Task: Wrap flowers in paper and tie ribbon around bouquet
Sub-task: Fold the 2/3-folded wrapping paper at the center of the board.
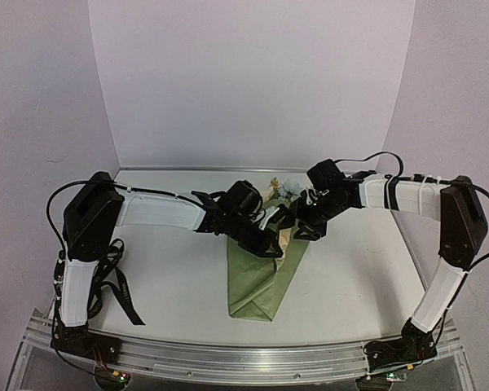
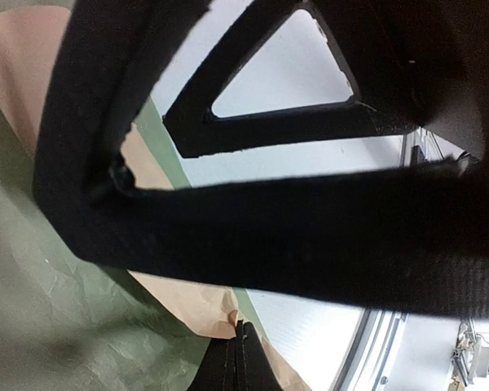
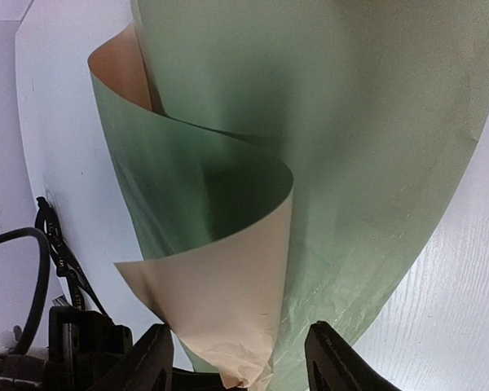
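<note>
The paper (image 1: 261, 281) lies mid-table, folded into a rough cone, olive-green outside with tan showing at its top. The flowers (image 1: 285, 189) poke out pale at the wide far end. My left gripper (image 1: 275, 247) sits at the cone's upper edge. In the left wrist view this gripper (image 2: 240, 330) is shut on a tan corner of the paper (image 2: 204, 297). My right gripper (image 1: 300, 230) is just right of it. In the right wrist view it (image 3: 240, 366) stands open, its fingers (image 3: 151, 358) either side of a curled tan flap of the paper (image 3: 228, 301). The ribbon (image 1: 124, 295) lies by the left arm's base.
White walls close in the table (image 1: 359, 277) at the back and both sides. A metal rail (image 1: 244, 358) runs along the near edge. The right arm's black frame (image 2: 310, 236) fills much of the left wrist view. Black cables (image 3: 33, 261) hang left of the right gripper.
</note>
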`<move>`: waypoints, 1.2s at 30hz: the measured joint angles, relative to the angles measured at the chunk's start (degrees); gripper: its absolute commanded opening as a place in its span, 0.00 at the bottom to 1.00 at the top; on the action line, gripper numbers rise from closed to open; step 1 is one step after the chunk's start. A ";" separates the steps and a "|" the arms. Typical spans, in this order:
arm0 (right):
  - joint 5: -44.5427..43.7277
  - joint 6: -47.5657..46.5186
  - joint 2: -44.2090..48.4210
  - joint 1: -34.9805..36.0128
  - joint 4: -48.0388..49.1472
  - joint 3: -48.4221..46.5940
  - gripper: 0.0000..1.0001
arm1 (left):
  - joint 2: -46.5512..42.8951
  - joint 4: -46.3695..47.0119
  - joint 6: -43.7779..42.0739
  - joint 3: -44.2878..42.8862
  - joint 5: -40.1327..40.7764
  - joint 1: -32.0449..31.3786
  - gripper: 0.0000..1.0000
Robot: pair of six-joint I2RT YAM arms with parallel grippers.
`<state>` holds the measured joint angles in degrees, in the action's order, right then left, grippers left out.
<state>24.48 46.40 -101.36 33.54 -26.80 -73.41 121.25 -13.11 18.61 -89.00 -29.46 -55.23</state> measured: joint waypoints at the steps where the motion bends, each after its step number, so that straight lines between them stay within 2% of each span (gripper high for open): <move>1: 0.14 0.45 0.00 -0.07 0.80 0.26 0.47 | 0.00 0.24 -0.19 0.29 -0.10 -0.03 0.00; 5: 0.69 1.46 -0.11 -0.14 3.38 1.54 0.43 | 0.00 0.67 -0.48 0.93 -0.35 -0.18 0.00; 10: 0.83 2.69 -0.28 -0.14 6.13 2.99 0.28 | 0.00 1.76 -0.84 1.42 -0.41 -0.35 0.00; 13: 0.98 2.96 -0.33 -0.15 6.69 3.41 0.25 | 0.00 2.45 -0.86 1.48 -0.39 -0.46 0.00; 17: 1.33 2.88 -0.33 -0.20 7.42 4.09 0.44 | -0.08 3.20 -0.88 2.03 -0.34 -0.50 0.00; 24: 2.04 2.02 0.14 -0.40 8.60 8.27 0.60 | -0.24 4.16 -1.44 3.29 -0.34 -0.49 0.00; 31: 2.58 0.78 4.12 -0.40 8.97 11.06 0.61 | -0.24 4.20 -3.32 3.27 -0.60 -0.49 0.00; 36: 4.16 1.77 3.50 -0.40 11.14 11.06 0.50 | -0.24 4.34 -4.51 3.27 -1.35 -0.49 0.00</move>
<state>28.64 48.17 -97.87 33.15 -15.66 -62.35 121.01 -8.76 14.10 -85.73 -30.81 -55.72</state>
